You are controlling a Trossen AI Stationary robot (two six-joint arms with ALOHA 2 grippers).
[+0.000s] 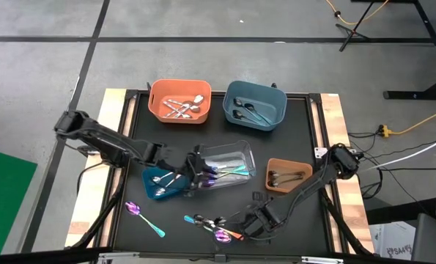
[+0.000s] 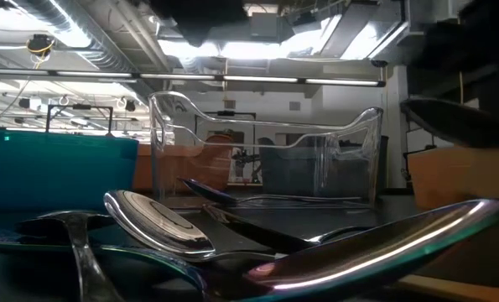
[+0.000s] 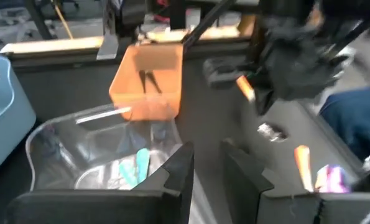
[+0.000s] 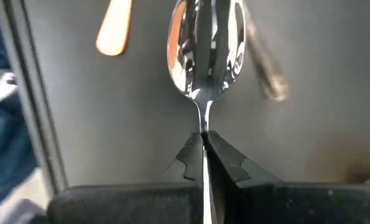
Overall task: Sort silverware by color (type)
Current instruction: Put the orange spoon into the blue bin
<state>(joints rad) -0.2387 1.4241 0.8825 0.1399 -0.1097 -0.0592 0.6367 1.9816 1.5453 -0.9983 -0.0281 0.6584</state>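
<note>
Gripping a plain silver spoon (image 4: pixel 203 46) by its thin handle, your right gripper (image 4: pixel 203 146) has its two dark fingers closed almost fully together, w/ the handle running straight out between them and the shiny bowl pointing away from the wrist. In the high view this gripper (image 1: pixel 256 218) is at the near edge of the black table (image 1: pixel 291 132), just beside the loose pile of mixed spoons and forks (image 1: pixel 214 224). The relation that matters: the other plain silver pieces lie in the orange rectangular bin (image 1: pixel 179 100) at the far left, well apart from the right arm, diagonally across the table, w/ the clear plastic bin (image 1: pixel 228 165) in between. The left gripper (image 1: pixel 196 170) is nearer to that bin; it hovers at the clear bin's edge, fingers (image 3: pixel 240 177) parted, approx. empty as far as you can see. Probably you must carry the lifted spoon over the clear bin.
</note>
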